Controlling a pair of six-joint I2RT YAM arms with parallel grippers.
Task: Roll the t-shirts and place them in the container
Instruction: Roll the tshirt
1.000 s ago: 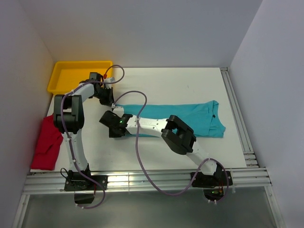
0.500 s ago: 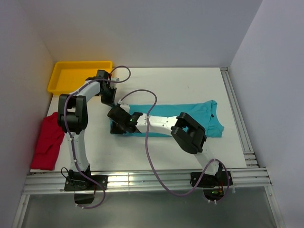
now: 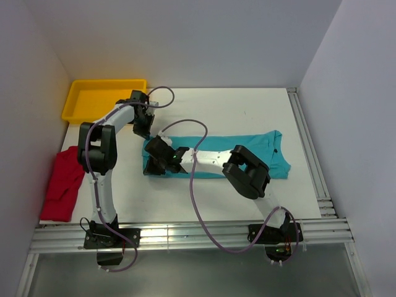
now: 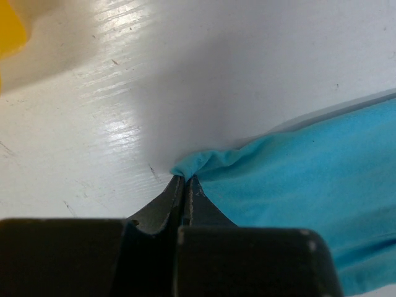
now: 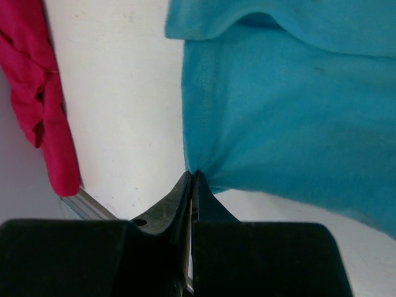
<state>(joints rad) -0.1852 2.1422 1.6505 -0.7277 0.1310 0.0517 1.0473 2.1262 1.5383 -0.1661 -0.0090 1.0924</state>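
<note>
The teal t-shirt [image 3: 247, 151] lies folded into a long strip across the middle of the table. My left gripper [image 3: 146, 135] is shut on its far left corner, where the fabric [image 4: 204, 158] bunches at the fingertips. My right gripper [image 3: 150, 168] is shut on the near left corner [image 5: 201, 167] of the same strip; the cloth [image 5: 284, 105] spreads away from the jaws. The left end of the strip is held at both corners. The red t-shirt [image 3: 62, 185] lies crumpled at the table's left edge, also seen as the red t-shirt [image 5: 43, 99] in the right wrist view.
A yellow tray [image 3: 99, 96] sits at the back left corner, close behind the left gripper. Metal rails run along the near edge [image 3: 185, 234] and the right side [image 3: 309, 154] of the table. Purple cables loop over both arms.
Both grippers have kept hold of the teal shirt's left end, which has stayed in nearly the same place. The left gripper turned in place; the right gripper turned too and barely shifted.
</note>
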